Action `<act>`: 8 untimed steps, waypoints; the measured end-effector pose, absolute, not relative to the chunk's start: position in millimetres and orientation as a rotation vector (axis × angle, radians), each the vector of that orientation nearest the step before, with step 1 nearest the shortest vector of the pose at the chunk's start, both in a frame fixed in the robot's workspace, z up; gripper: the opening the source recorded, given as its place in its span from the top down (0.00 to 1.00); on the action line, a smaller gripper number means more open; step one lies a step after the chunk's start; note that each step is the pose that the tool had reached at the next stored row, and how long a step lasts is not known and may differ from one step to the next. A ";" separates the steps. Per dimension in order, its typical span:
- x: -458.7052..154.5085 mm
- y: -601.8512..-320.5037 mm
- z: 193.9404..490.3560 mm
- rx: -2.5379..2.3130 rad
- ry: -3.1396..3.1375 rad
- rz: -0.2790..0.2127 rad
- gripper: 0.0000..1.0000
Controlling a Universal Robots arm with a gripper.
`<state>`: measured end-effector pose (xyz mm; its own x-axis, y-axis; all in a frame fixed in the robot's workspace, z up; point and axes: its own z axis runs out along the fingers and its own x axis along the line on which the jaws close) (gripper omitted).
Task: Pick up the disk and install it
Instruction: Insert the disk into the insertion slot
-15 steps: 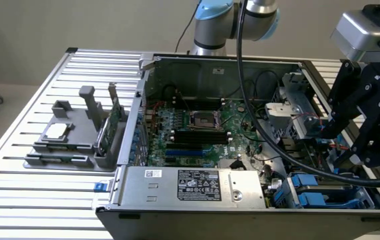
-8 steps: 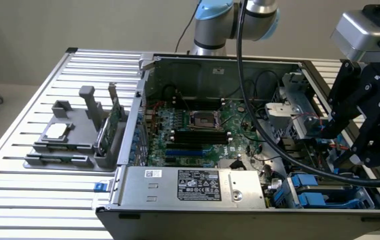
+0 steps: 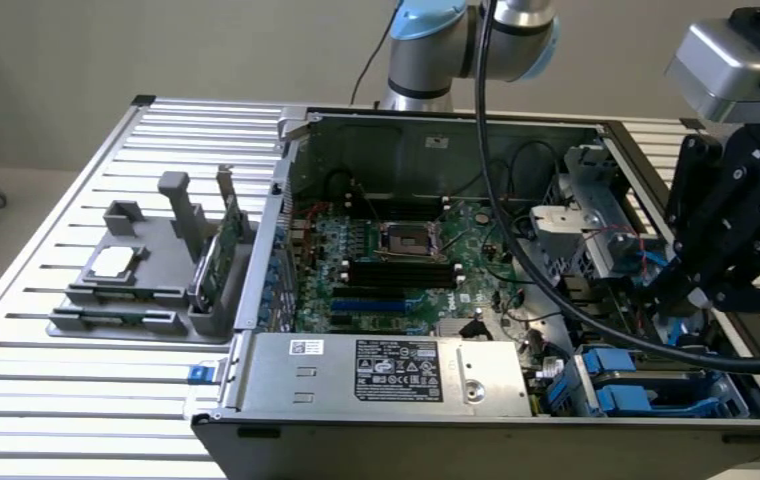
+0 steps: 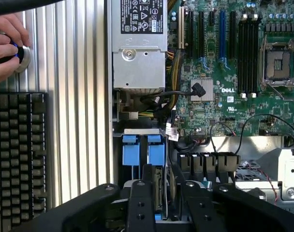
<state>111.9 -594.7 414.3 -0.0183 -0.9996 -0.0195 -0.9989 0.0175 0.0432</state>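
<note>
The disk (image 4: 160, 195) stands on edge in the drive bay at the case's front corner, showing a thin grey side with a bit of blue frame at its end. My gripper (image 4: 161, 171) hangs straight over it, one black finger (image 4: 140, 203) on each side, closing on the disk. In the exterior view the gripper (image 3: 690, 296) reaches down into the case at that view's right, above the drive bay (image 3: 647, 385).
Two blue carrier tabs (image 4: 142, 153) sit beside the disk. The power supply (image 3: 380, 370), motherboard (image 3: 394, 270) and loose black cables (image 3: 554, 290) crowd the open case. A grey parts holder (image 3: 153, 275) stands left of it. A hand (image 4: 6, 46) rests on a knob above a keyboard (image 4: 19, 159).
</note>
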 end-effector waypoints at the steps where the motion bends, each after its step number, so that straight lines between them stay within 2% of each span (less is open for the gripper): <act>1: 114.6 -594.7 414.5 2.190 -2.229 -0.070 0.80; 2: 118.7 -594.7 414.9 2.190 -2.229 -0.070 0.80; 4: 127.8 -594.7 415.4 2.190 -2.229 -0.070 0.89; 8: 142.7 -594.6 415.8 2.190 -2.229 -0.070 0.89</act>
<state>142.7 -594.6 415.8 -0.0182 -0.9996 -0.0200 -0.9989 0.0173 0.0432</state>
